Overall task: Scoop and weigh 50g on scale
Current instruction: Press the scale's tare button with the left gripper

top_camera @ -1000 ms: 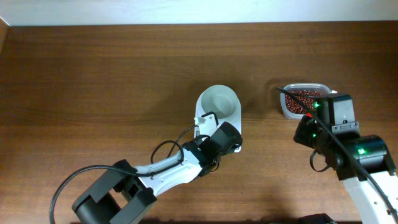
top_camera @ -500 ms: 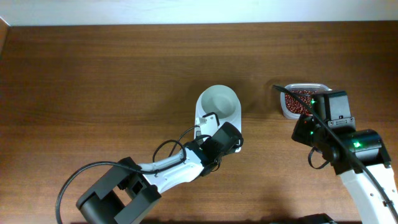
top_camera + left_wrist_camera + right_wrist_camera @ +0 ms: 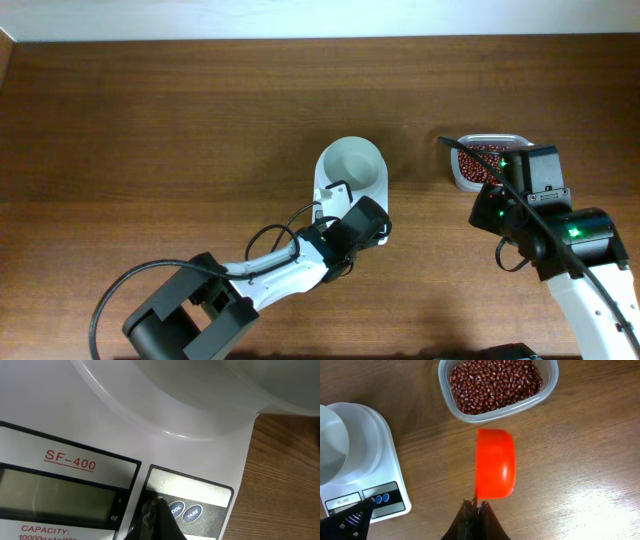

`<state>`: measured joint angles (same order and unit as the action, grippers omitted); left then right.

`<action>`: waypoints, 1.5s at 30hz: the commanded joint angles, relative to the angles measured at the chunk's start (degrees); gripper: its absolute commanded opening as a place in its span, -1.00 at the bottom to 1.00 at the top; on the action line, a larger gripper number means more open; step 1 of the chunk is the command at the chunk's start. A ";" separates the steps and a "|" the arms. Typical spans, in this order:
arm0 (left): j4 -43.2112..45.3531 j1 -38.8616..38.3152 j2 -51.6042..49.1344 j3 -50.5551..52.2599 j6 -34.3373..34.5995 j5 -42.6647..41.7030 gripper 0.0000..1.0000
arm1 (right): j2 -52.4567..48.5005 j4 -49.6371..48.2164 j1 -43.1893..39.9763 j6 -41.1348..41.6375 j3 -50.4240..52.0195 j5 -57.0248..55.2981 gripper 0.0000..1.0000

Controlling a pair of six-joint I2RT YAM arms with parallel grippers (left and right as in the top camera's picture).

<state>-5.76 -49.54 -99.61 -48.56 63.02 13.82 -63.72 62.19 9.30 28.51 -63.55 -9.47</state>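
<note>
Left pincer [image 3: 156,510] closed, tip seemingly on the scale [image 3: 60,425]; right pincer [image 3: 476,506] clamps orange scoop [image 3: 494,462] near the beans [image 3: 495,382].

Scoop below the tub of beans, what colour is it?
Bright orange-red. The scoop shows best in the right wrist view.

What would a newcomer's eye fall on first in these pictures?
The bright orange scoop, held in the right fingers, stands out against the wooden table, close to a clear tub full of red-brown beans. Next comes the white scale with its empty bowl, where the closed left fingers point at the round buttons.
</note>
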 commanded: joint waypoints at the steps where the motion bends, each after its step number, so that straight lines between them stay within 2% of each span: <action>1: -0.96 0.98 -0.74 0.07 0.31 1.25 -1.00 | -0.02 0.04 -0.37 0.00 -1.07 0.09 -0.92; 7: -0.28 1.44 -1.09 0.07 0.28 1.16 -1.00 | -0.02 0.02 -0.37 0.44 -1.07 0.28 -0.92; 10: -1.11 1.44 -0.17 0.07 0.24 -3.17 -1.00 | -0.02 0.02 -0.37 0.44 -1.07 0.28 -0.92; 12: -5.29 1.44 3.91 0.07 -0.48 -3.87 -1.00 | -0.02 0.02 -0.37 0.42 -1.07 0.26 -0.92; 14: -9.75 1.44 11.63 0.07 -7.85 -3.50 -1.00 | -0.02 0.00 -0.37 0.42 -1.07 0.26 -0.92; 16: -13.66 1.44 17.20 0.07 -11.67 -2.56 -1.00 | -0.02 0.02 -0.37 0.42 -1.07 0.26 -0.92; 20: -24.61 1.84 25.40 0.07 -11.72 6.47 -1.00 | -0.02 -0.07 -0.37 0.44 -1.07 0.26 -0.92; 22: -27.06 1.81 27.15 0.07 -11.72 9.05 -1.00 | -0.02 -0.07 -0.37 0.44 -1.07 0.26 -0.92; 24: -26.56 1.81 26.88 0.07 -10.54 8.94 -1.00 | -0.02 -0.07 -0.37 0.44 -1.07 0.26 -0.92; 27: -24.41 1.57 23.93 0.09 -1.70 8.04 -1.00 | -0.02 -0.07 -0.37 0.44 -1.07 0.26 -0.92; 31: -13.84 -1.55 12.90 0.09 -1.33 4.96 -1.00 | -0.02 0.00 -0.37 0.44 -1.07 0.28 -0.92; 32: -8.63 -3.02 7.96 0.09 -1.33 4.81 -1.00 | -0.02 0.02 -0.37 0.44 -1.07 0.28 -0.92; 35: -6.03 -3.30 4.35 0.07 -1.36 4.81 -1.00 | -0.02 0.13 -0.37 0.44 -1.07 0.28 -0.92; 39: -6.29 -3.28 7.74 0.02 -5.55 4.81 -1.00 | -0.02 0.20 -0.37 0.44 -1.07 0.28 -0.92; 45: -12.55 -1.51 21.31 0.02 -10.47 5.70 -1.00 | -0.02 0.87 -0.37 0.42 -1.07 0.50 -0.92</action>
<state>-15.68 -52.34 -84.40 -48.60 55.94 18.65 -63.77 62.94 9.30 28.58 -63.61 -9.04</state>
